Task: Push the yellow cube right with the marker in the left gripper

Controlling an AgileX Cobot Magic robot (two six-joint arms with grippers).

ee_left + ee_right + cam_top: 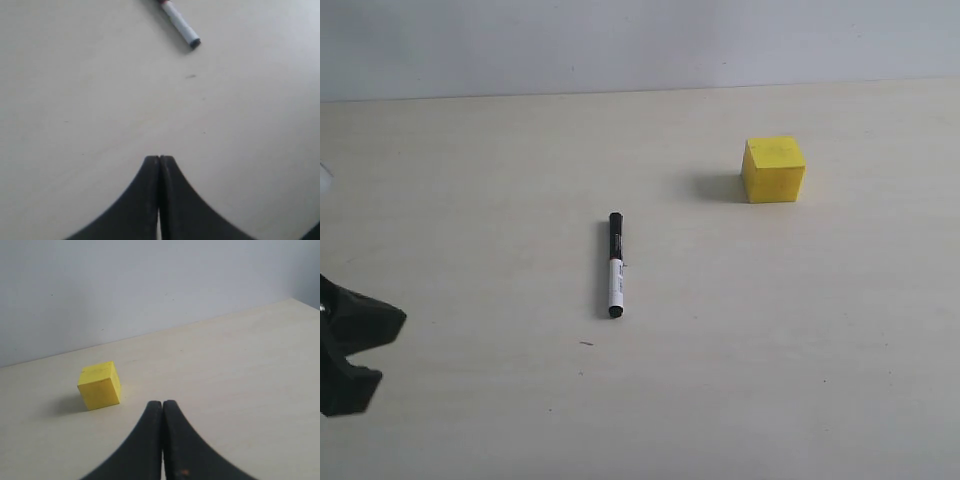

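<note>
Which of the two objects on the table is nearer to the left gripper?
The marker, the slim black-and-white pen lying flat. The yellow cube sits farther right, away from the left gripper.

place: lab test bench | pale wooden tabletop (470, 180) | plain wall (620, 40)

The exterior camera looked from above, tilted down across the table (800, 330) as far as the wall (620, 40), from a middle distance. The left wrist camera sat close behind the left gripper (159, 159) and faced steeply down on the tabletop. With the exterior view it shared only the white end of the marker (181, 25) and the surface around it. The right wrist camera sat close behind the right gripper (162, 404), low and more level, facing the wall. With the exterior view it shared the yellow cube (99, 385) and the wall.
</note>
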